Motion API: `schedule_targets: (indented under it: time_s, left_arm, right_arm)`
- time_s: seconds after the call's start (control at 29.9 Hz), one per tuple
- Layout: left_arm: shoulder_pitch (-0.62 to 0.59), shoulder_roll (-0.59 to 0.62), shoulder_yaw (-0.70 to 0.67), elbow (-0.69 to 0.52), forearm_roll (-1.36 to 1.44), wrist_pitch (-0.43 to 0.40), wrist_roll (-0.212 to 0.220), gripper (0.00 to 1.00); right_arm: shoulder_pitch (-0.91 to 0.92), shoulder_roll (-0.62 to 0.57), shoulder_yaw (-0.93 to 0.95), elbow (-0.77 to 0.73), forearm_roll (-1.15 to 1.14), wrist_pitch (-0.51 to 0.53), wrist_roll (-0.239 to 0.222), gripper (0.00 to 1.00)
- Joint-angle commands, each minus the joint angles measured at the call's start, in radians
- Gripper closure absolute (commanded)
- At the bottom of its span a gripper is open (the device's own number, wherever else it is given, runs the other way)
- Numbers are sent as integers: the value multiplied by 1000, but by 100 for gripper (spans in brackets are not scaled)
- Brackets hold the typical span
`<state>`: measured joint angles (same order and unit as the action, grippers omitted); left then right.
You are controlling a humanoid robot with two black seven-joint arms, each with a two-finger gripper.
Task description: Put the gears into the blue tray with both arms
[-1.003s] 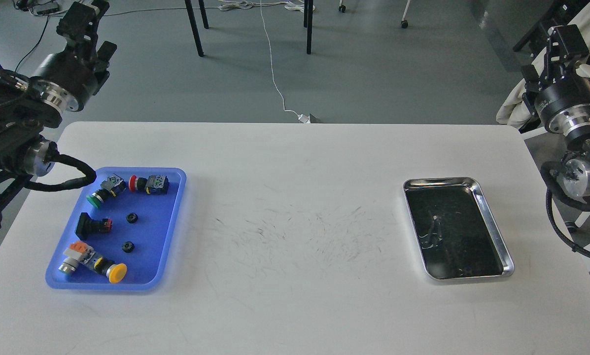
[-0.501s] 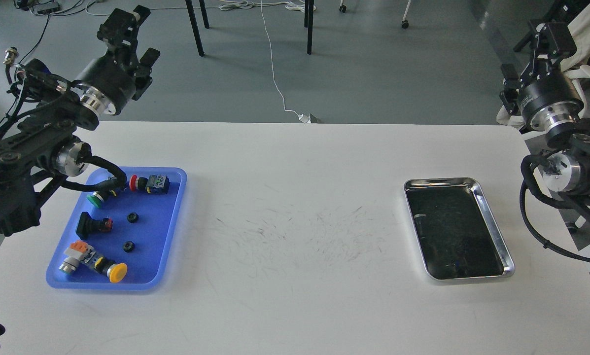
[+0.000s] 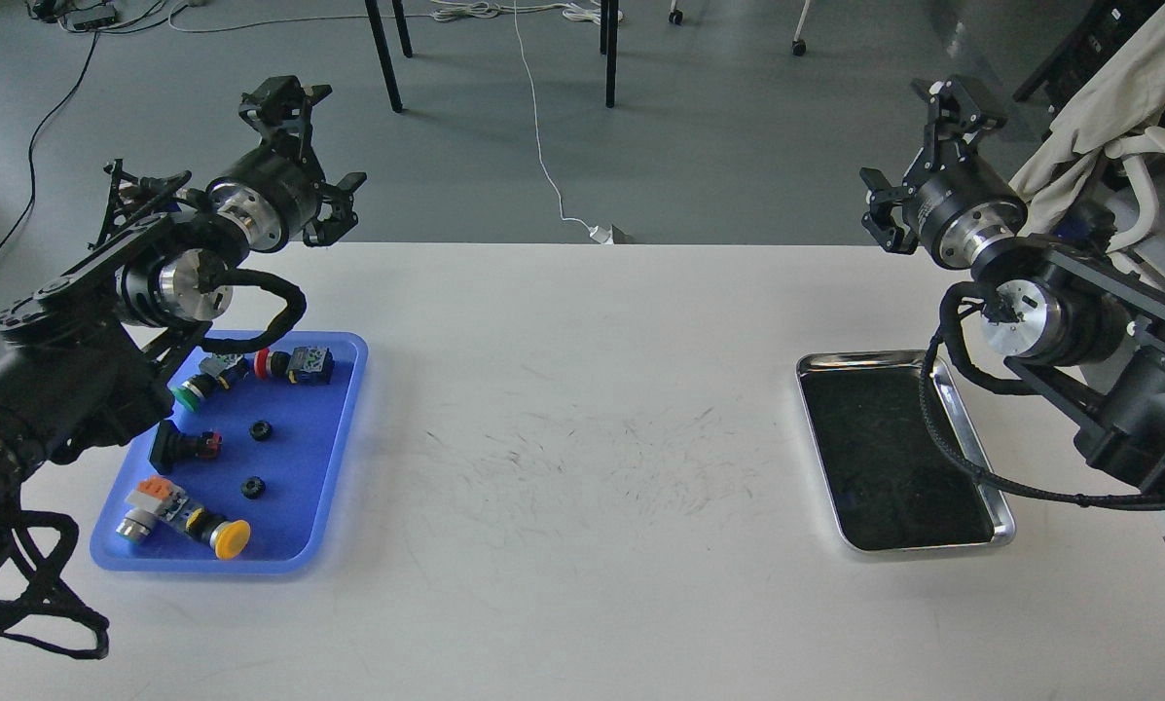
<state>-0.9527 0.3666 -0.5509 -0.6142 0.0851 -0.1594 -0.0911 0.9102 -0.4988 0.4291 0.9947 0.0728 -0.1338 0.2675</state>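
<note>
Two gears already lie in the blue tray, none elsewhere; left gripper and right gripper open, empty.

white table | blue tray left | silver tray right

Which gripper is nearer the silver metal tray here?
Right. The right gripper is raised beyond the silver tray's far edge; the left gripper is across the table, beyond the blue tray.
</note>
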Motion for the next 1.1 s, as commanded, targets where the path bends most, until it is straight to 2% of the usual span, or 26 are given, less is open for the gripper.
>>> schedule_targets:
  time_s: [0.0, 0.17, 0.37, 0.5, 0.6, 0.67, 0.77, 0.9, 1.0, 1.07]
  left_arm:
    - [-9, 3, -11, 5, -5, -8, -2, 2]
    - [-17, 3, -24, 48, -16, -37, 1, 2]
    - [2, 11, -75, 40, -54, -51, 2, 2]
    - [17, 51, -72, 39, -54, -126, 4, 2]
    - [26, 78, -69, -45, -47, -127, 5, 2]
    - [34, 121, -58, -53, -33, -140, 11, 2]
    - [64, 156, 3, -85, -34, -239, 10, 2]
    - [123, 189, 11, -131, -27, -261, 8, 2]
    - [166, 268, 3, -287, -25, -329, 2, 2]
    - [181, 322, 11, -357, -21, -329, 10, 2]
  right_arm:
    - [-14, 12, 14, -5, 2, 20, -1, 2]
    - [-45, 2, 56, -14, 2, 28, -1, 2]
    - [-103, -23, 144, -17, 25, 39, -1, 1]
    - [-116, -93, 172, -2, 35, 62, 10, 1]
    - [-117, -110, 178, -5, 33, 89, 12, 1]
    - [-119, -122, 178, -2, 33, 94, 13, 1]
    - [-126, -130, 177, -2, 33, 106, 15, 1]
    - [-139, -130, 175, -2, 31, 105, 25, 1]
    - [-145, -129, 175, -2, 31, 105, 27, 1]
    - [-149, -127, 175, -5, 30, 105, 29, 1]
